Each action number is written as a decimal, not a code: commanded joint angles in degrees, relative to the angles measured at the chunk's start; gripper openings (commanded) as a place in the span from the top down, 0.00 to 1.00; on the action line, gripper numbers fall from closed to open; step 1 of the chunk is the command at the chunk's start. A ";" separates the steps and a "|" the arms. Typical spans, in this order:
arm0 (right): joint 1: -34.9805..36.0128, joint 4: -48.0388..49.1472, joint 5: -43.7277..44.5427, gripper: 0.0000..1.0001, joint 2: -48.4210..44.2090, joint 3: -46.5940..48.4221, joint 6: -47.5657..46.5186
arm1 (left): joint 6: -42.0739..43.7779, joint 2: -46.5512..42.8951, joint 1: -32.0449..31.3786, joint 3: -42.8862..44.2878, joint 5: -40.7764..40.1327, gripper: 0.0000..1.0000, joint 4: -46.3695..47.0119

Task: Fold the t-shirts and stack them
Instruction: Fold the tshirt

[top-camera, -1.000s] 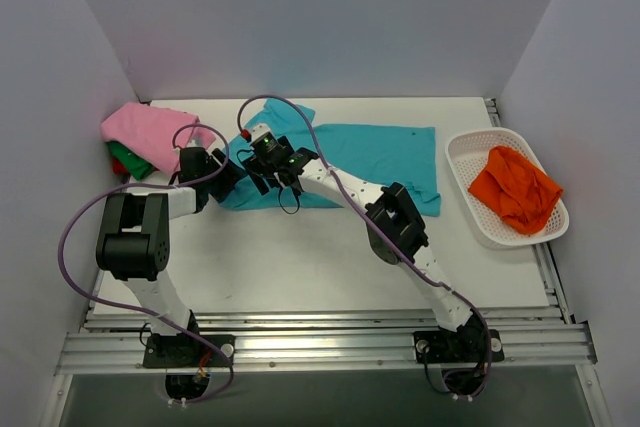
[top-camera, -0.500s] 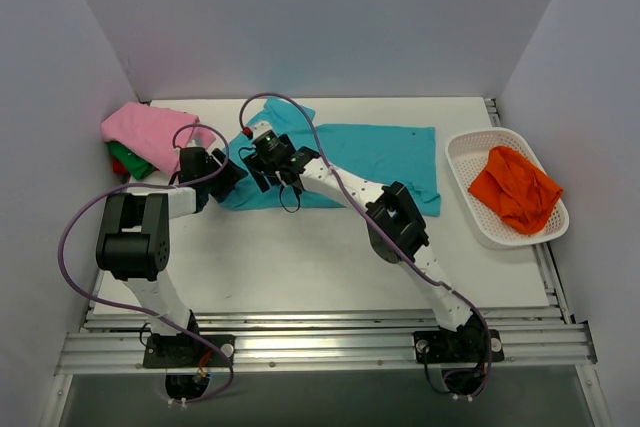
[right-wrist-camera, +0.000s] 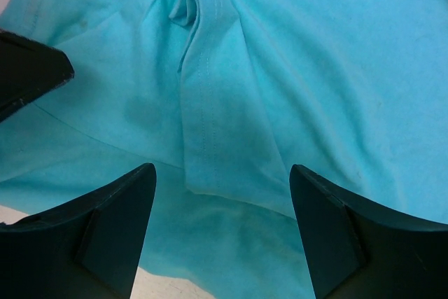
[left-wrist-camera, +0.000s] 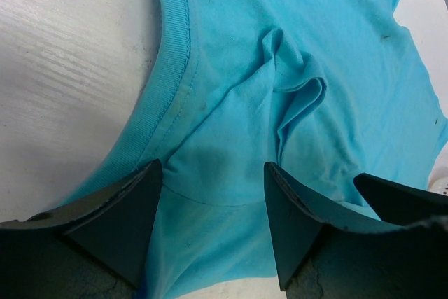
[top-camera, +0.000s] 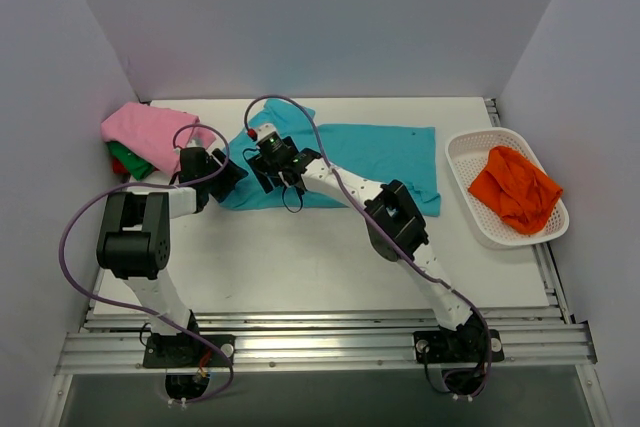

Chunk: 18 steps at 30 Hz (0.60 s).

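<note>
The teal t-shirt [top-camera: 370,152] lies spread flat across the back middle of the table. Both grippers hover low over its left end, close together. My left gripper [left-wrist-camera: 210,173] is open above the cloth just below the ribbed collar [left-wrist-camera: 171,68], next to a small raised fold [left-wrist-camera: 301,99]. My right gripper [right-wrist-camera: 222,173] is open over a folded-over hemmed flap [right-wrist-camera: 210,103]. Neither holds any cloth. A pink t-shirt [top-camera: 145,132] lies on top of green [top-camera: 128,160] and red ones at the back left. An orange t-shirt [top-camera: 515,187] sits in the basket.
The white lattice basket [top-camera: 470,147] stands at the right edge of the table. White walls close in the back and both sides. A purple cable loops from each arm. The left gripper's finger [right-wrist-camera: 28,75] shows in the right wrist view.
The right wrist has shifted slightly to the right over the teal shirt's left end. The left arm and the shirts have not moved.
</note>
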 commanded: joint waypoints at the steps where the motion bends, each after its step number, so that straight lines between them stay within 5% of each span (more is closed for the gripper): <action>1: -0.31 0.25 -0.44 0.28 0.57 -1.29 0.16 | 0.32 0.59 0.52 1.89 0.81 0.31 2.67; 14: -0.75 1.66 -0.97 0.34 0.93 -3.13 0.69 | 0.23 1.03 0.44 1.98 0.90 0.32 2.84; 18: -0.84 1.66 -1.06 0.43 1.10 -3.22 0.61 | 0.32 0.94 0.44 1.98 0.82 0.32 2.84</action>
